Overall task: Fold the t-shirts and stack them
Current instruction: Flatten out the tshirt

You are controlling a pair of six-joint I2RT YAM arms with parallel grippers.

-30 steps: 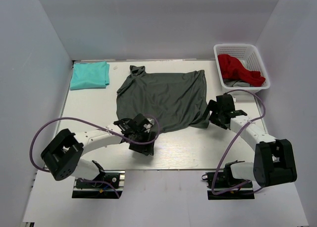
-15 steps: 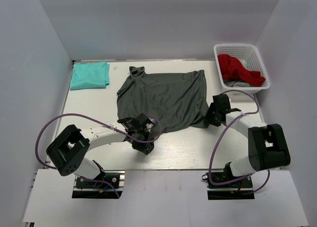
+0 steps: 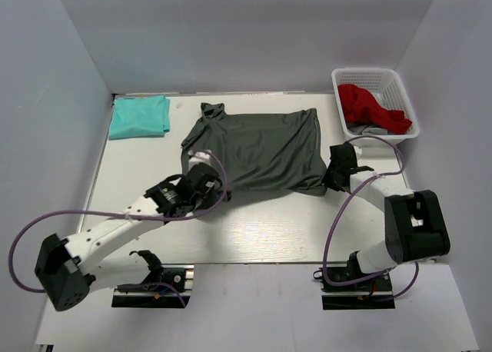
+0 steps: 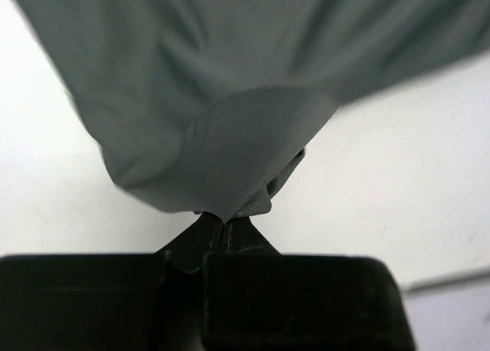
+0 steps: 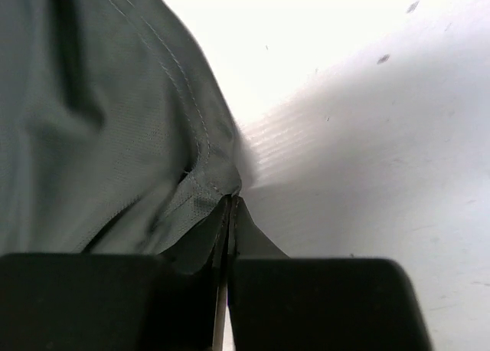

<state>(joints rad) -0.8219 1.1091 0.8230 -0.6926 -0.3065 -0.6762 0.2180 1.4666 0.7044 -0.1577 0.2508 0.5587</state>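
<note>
The dark charcoal-grey t-shirt (image 3: 261,146) lies spread in the middle of the table, collar toward the far left. My left gripper (image 3: 204,174) is shut on its near-left hem corner, and the cloth (image 4: 230,113) bunches right at the closed tips (image 4: 223,221). At the near-right corner my right gripper (image 3: 333,177) is shut on the stitched hem (image 5: 207,175), jaws pressed together (image 5: 231,204). The teal t-shirt (image 3: 139,115) rests folded to a rectangle at the far left corner, away from both arms.
A white lattice basket (image 3: 402,87) stands at the far right with a red garment (image 3: 373,108) and some grey cloth inside. The right arm's purple cable (image 3: 338,221) loops over the near right of the table. White walls enclose three sides.
Both grippers have shut on the grey shirt's near hem. The left arm has swung back and left with its corner, so the shirt's near edge now lies farther from the front.
</note>
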